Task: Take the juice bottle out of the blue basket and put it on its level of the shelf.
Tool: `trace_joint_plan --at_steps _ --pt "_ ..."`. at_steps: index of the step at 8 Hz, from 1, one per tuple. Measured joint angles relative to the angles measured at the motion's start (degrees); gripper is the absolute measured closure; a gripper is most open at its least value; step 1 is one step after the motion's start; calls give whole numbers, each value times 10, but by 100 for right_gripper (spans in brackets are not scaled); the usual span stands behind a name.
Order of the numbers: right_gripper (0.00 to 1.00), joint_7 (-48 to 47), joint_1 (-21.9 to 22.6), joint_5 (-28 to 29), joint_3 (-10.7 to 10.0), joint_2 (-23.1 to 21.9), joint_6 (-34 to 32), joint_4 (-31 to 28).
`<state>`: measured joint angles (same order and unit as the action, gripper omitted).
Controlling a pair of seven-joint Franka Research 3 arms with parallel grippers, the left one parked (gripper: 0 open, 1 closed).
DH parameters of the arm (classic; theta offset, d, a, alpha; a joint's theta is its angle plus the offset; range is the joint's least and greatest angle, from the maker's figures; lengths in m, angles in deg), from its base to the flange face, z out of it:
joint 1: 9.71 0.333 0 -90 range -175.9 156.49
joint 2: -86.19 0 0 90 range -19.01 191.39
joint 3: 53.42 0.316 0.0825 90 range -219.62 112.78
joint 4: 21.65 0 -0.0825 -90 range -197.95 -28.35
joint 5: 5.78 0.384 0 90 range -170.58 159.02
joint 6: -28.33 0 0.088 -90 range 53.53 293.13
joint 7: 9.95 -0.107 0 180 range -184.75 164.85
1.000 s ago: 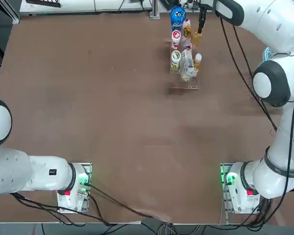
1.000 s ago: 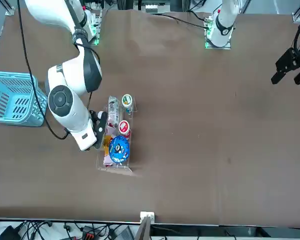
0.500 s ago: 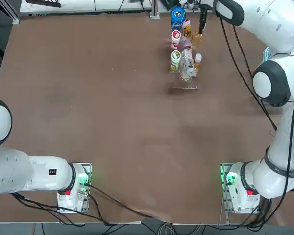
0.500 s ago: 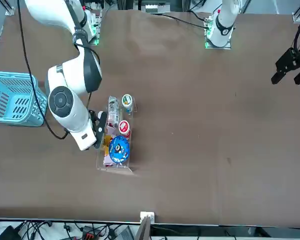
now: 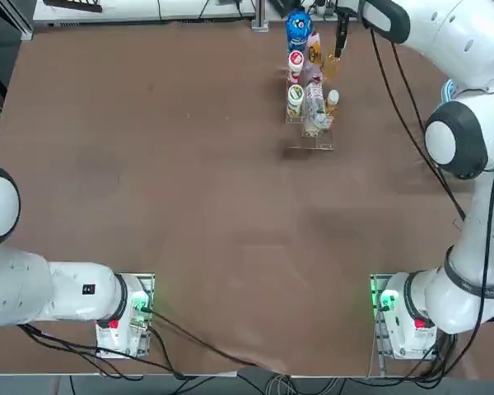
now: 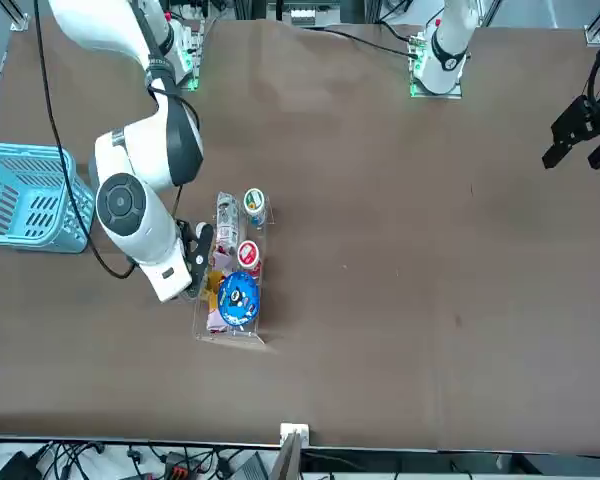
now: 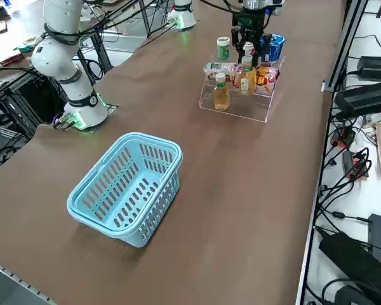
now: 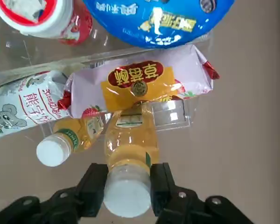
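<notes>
While the right arm reaches over the shelf [image 7: 241, 107], its tool [image 8: 129, 179] — angled downward — pinches the juice bottle [image 8: 131, 140] (white-capped).

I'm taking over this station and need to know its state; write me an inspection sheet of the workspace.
Surface: brown tabletop, no spill seen
Bottle: juice bottle at the front level of the shelf, beside a second juice bottle
Basket: blue basket upright on the table, no bottle in it
Clutter: snack packs, tubs and a blue-lidded container on the shelf
Right gripper: at the shelf, shut on the juice bottle's neck end
Cables: black cables over the table edge by the arm bases
Surroundings: electronics and wiring beside the table; no person seen
</notes>
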<state>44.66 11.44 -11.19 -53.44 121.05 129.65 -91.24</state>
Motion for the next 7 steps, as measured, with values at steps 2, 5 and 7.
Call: trace_joint_plan --at_steps 2,5,7 --pt "47 0 0 0 -2 0 -6 0" --pt "47 -1 0 0 -2 4 -11 0" --pt "47 -14 1 0 -2 4 -11 0"
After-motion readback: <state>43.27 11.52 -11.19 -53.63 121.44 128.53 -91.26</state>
